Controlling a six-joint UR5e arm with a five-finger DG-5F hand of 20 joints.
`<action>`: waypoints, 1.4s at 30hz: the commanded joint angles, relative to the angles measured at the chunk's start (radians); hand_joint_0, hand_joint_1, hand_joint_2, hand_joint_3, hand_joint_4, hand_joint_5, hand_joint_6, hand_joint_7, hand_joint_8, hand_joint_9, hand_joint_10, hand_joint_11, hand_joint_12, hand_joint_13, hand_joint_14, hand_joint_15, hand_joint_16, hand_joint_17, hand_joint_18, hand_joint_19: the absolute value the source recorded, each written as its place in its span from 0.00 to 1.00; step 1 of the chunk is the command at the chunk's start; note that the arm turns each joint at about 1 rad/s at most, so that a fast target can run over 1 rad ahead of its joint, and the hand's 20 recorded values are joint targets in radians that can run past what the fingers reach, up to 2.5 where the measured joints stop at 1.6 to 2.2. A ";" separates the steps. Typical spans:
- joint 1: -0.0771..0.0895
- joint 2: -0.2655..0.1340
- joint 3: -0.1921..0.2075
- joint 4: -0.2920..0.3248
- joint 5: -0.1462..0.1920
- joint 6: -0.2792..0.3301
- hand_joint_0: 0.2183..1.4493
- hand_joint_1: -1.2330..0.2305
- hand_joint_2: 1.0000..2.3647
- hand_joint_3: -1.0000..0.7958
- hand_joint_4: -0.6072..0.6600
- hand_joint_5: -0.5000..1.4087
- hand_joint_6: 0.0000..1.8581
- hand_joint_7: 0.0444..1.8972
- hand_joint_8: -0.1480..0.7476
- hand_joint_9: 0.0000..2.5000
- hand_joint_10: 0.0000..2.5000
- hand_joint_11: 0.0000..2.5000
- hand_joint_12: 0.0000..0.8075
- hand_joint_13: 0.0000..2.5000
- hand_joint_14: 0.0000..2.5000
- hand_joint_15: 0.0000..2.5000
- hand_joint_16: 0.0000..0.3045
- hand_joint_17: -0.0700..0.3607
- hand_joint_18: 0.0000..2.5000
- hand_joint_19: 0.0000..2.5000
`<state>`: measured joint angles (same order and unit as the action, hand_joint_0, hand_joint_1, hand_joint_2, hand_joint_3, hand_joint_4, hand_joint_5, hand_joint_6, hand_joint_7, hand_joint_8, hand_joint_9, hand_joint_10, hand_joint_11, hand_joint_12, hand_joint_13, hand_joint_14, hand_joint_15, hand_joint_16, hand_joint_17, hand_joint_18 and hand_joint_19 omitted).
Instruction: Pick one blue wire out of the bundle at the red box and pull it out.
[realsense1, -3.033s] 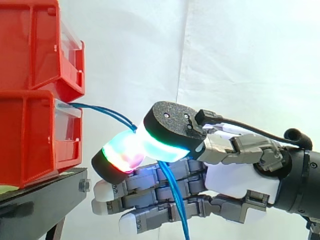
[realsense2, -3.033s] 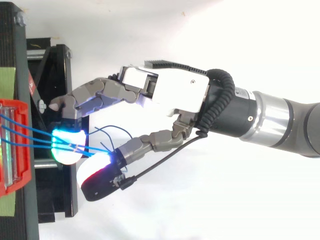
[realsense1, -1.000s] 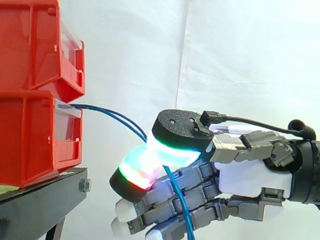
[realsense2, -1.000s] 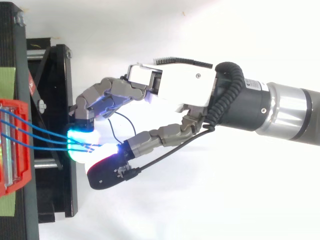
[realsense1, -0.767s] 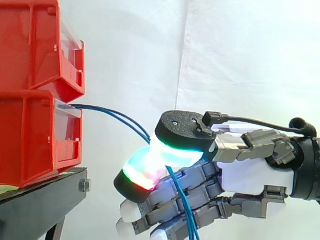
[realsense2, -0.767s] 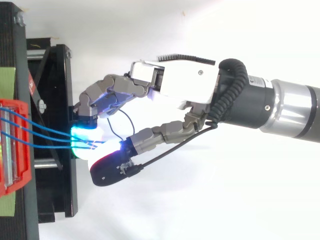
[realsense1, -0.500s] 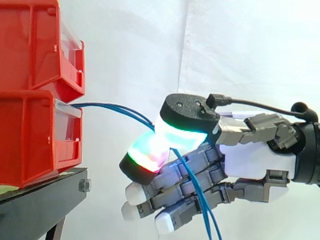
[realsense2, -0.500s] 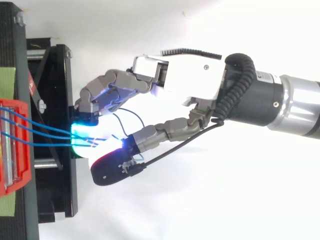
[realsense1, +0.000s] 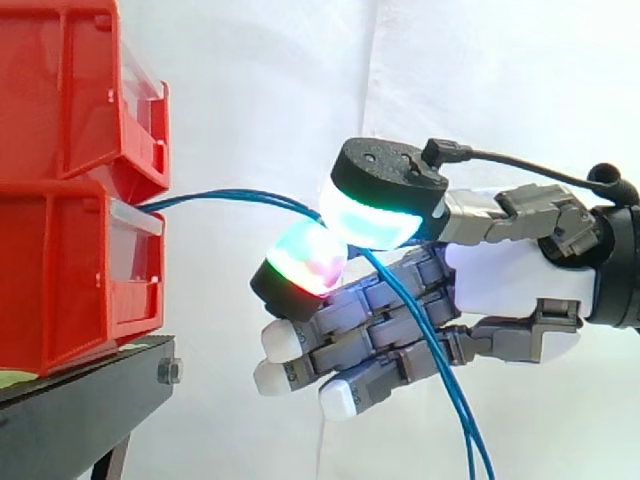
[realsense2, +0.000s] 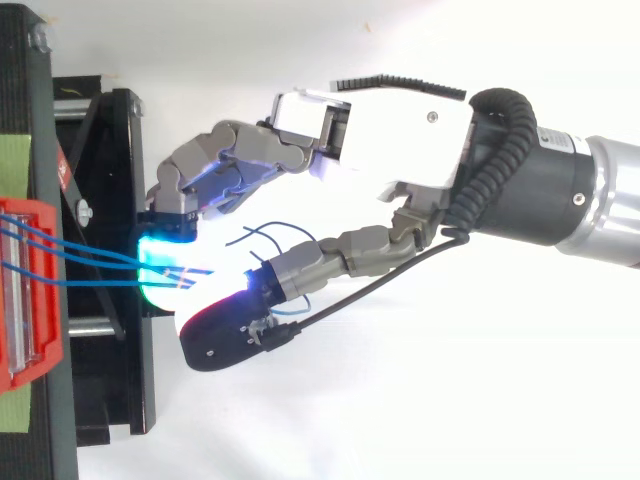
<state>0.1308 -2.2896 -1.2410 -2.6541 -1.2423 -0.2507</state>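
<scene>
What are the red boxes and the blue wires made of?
The stacked red boxes look like hard moulded plastic: smooth, a little shiny, with thick rims. Their clear front panels seem to be plastic too. The thin blue wires look coated in smooth, bendy plastic or rubber, since they curve softly. What is inside them can't be seen.

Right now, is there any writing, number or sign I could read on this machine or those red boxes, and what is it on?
None can be read.
Tiny pale print on the black wrist behind the robot hand: too small to read.
On the red bins and the blue wires: no writing or sign visible.
</scene>
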 joint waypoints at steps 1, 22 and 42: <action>0.000 0.002 0.000 -0.020 0.000 -0.001 0.40 0.29 0.00 0.33 0.67 0.15 0.47 0.46 0.58 0.28 0.01 0.19 0.55 0.21 0.00 0.05 0.19 0.46 0.27 0.14; 0.000 0.001 0.000 -0.041 0.000 0.002 0.29 0.42 0.00 0.28 0.70 0.16 0.46 0.49 0.59 0.29 0.00 0.19 0.56 0.21 0.00 0.06 0.19 0.47 0.26 0.16; -0.002 0.002 0.000 -0.041 0.000 0.004 0.26 0.39 0.00 0.28 0.71 0.16 0.46 0.49 0.59 0.30 0.00 0.20 0.57 0.21 0.00 0.07 0.20 0.48 0.26 0.18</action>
<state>0.1292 -2.2880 -1.2410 -2.6952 -1.2425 -0.2471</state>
